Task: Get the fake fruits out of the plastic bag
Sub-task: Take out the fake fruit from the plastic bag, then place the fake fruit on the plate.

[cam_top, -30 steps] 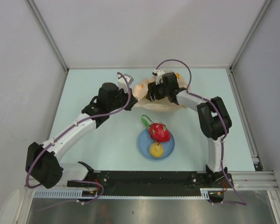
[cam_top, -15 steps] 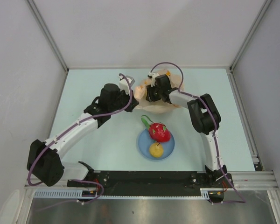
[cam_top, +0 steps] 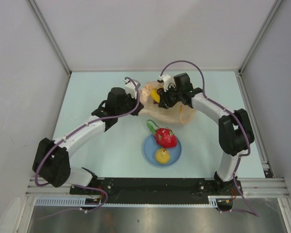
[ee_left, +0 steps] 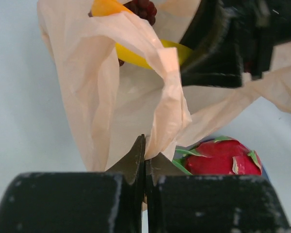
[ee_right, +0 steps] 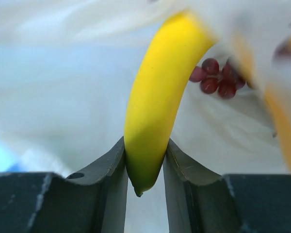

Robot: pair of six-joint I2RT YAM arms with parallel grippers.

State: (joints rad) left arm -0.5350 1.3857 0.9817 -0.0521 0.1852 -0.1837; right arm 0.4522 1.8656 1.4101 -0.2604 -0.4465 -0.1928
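The peach-orange plastic bag [cam_top: 167, 110] lies at the back middle of the table. My left gripper [ee_left: 145, 162] is shut on a fold of the bag [ee_left: 136, 92] at its left edge [cam_top: 141, 93]. My right gripper [ee_right: 144, 165] is shut on the yellow banana [ee_right: 157, 92] at the bag's mouth; the banana shows in the top view [cam_top: 156, 95]. The dark purple grapes [ee_right: 216, 77] lie inside the bag behind it. The red dragon fruit [cam_top: 165, 137] and the yellowish pear-like fruit [cam_top: 161, 155] sit on the blue plate [cam_top: 177, 154].
The blue plate lies in front of the bag, between the two arms. Grey walls stand at the left, back and right of the table. A black rail [cam_top: 155, 185] with the arm bases runs along the near edge.
My right gripper has risen a little at the bag's mouth with the banana in it, so the banana now shows. My left gripper has stayed nearly still, holding the bag.
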